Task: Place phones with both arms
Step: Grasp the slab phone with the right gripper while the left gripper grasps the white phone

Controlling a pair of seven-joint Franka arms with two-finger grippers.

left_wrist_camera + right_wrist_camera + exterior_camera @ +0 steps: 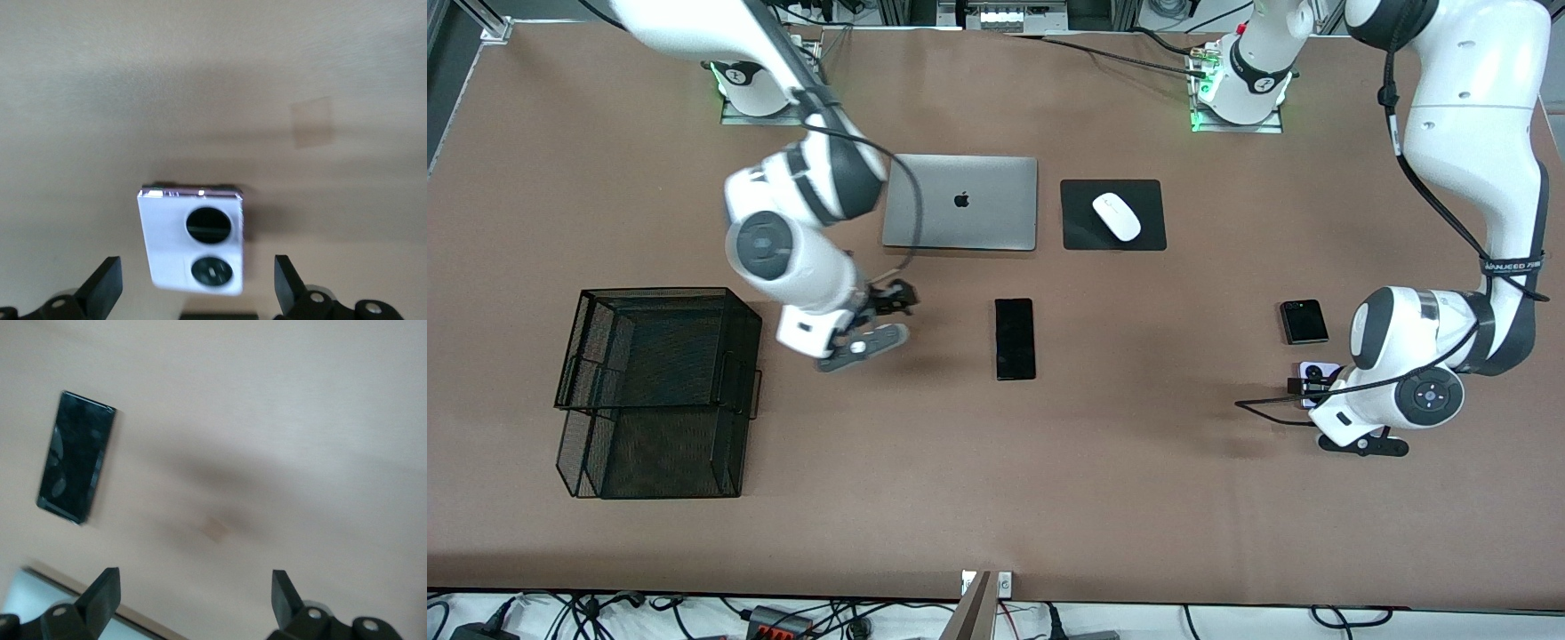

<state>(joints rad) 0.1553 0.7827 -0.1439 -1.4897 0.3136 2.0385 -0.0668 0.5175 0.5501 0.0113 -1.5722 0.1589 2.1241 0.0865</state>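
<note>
A: Phones, where are they lying now?

B: Three are on the brown bench. One long black phone lies flat near the middle, nearer to the front camera than the closed silver laptop. One small black phone lies toward the left arm's end of the bench. One small white phone with two black circles lies close beside it, a little nearer to the front camera, and the left arm partly covers it in the front view.

A: And the left gripper?

B: It is over the small white phone. Its jaws are wide open; the fingers stand on both sides of the phone and do not touch it. It holds nothing.

A: What about the right gripper?

B: It is over bare bench, between the black mesh tray and the long black phone. In the right wrist view its jaws are also wide open and empty, with the long black phone lying well apart from them and one edge of the laptop showing.

A: Anything else on the bench?

B: A white mouse sits on a black mouse pad, beside the laptop.
</note>
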